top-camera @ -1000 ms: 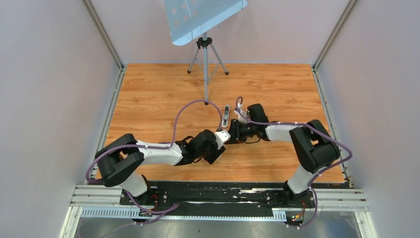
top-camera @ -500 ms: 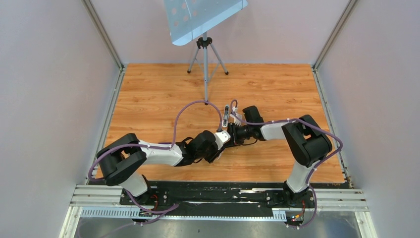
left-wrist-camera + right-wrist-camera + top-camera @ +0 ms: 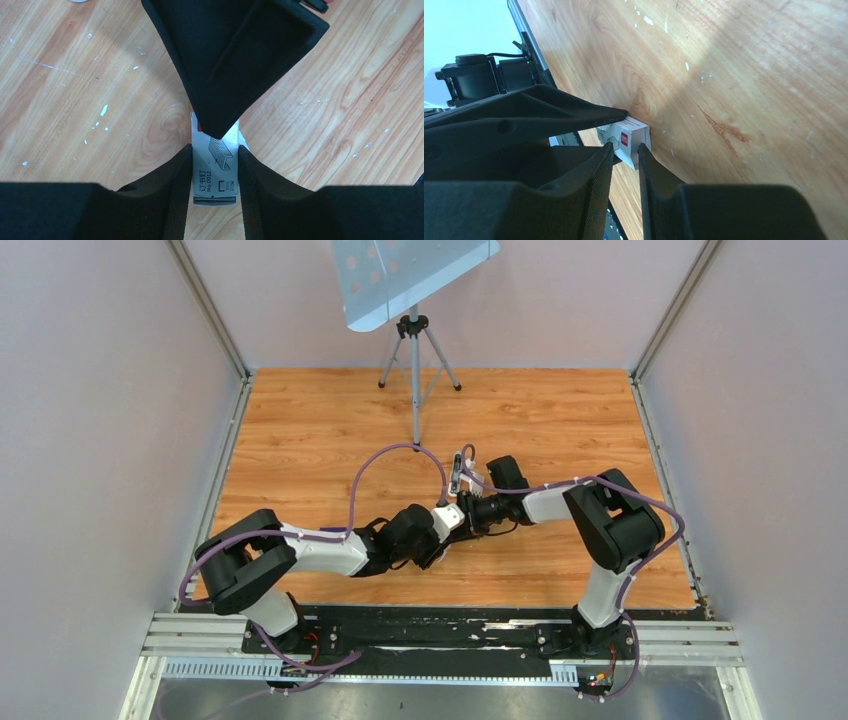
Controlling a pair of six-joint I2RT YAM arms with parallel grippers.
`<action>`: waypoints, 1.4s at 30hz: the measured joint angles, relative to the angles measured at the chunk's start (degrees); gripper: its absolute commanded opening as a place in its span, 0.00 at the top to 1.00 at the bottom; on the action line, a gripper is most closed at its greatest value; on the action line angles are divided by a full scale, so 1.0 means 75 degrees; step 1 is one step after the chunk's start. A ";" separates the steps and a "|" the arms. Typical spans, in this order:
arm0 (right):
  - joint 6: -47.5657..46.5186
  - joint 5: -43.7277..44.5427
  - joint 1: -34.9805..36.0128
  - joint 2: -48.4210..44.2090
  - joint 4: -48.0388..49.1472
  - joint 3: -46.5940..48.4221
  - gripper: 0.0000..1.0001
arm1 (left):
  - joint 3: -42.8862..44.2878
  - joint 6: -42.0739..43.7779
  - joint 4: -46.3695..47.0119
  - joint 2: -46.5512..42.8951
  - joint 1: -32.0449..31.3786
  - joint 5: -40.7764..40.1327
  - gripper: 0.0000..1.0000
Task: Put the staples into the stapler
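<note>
Item: staple box, probably light, crushable card; left jaws clamp its long sides. Right jaws almost closed at its end; hold unclear.

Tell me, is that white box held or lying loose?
Held: the left gripper clamps the box between its fingers, one on each side.

the top camera looks down from high behind the arm bases, taking in the whole table. each wrist camera peers close along its own fingers (left slanting, right slanting more), and both share the white staple box.
</note>
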 measured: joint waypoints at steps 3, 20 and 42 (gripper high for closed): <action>-0.0003 -0.0070 0.0044 0.0023 0.0061 0.0000 0.72 | -0.0023 0.0000 0.0055 0.0000 0.0000 0.0003 0.61; -0.0085 -0.0312 0.0085 0.0131 0.0207 0.0000 0.88 | -0.0312 0.0009 0.0187 -0.0245 0.0000 -0.0006 0.52; -0.0423 -0.0790 -0.0093 0.0067 0.0163 -0.0114 0.89 | -0.0638 0.0175 -0.0519 -0.1349 0.0000 0.0052 0.42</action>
